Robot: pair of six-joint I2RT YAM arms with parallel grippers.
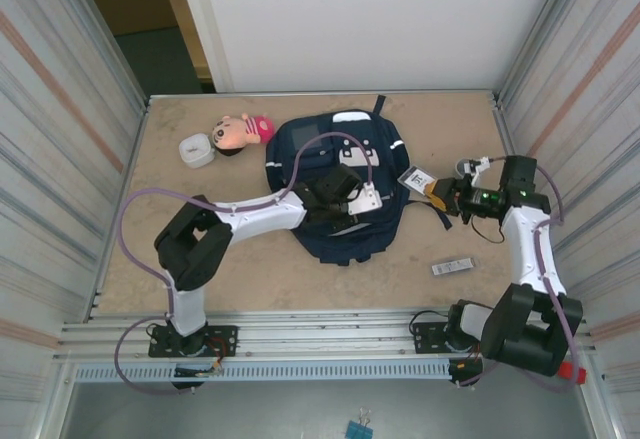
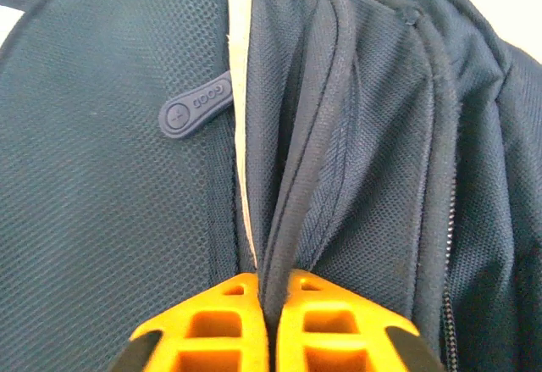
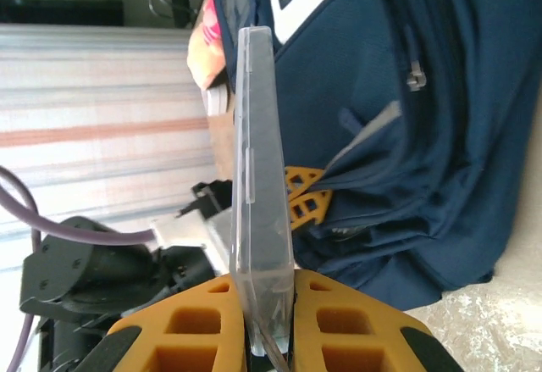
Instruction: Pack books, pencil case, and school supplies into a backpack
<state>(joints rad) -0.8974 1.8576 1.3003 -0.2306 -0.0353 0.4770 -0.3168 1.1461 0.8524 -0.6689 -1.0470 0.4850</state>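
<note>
Lettering on the rubber zip tab (image 2: 195, 105) is too small for me to read, same with the black print on the card pack (image 1: 415, 177). The backpack (image 1: 338, 184) lies flat mid-tabletop (image 1: 250, 279). The left gripper (image 2: 269, 289) sits on top of it, clenched on a ridge of its navy fabric. The right gripper (image 3: 264, 291) is just off the backpack's right edge, clamped on that card pack, see-through and edge-on in its wrist view. A slim bar (image 1: 452, 267) lies alone at lower right.
</note>
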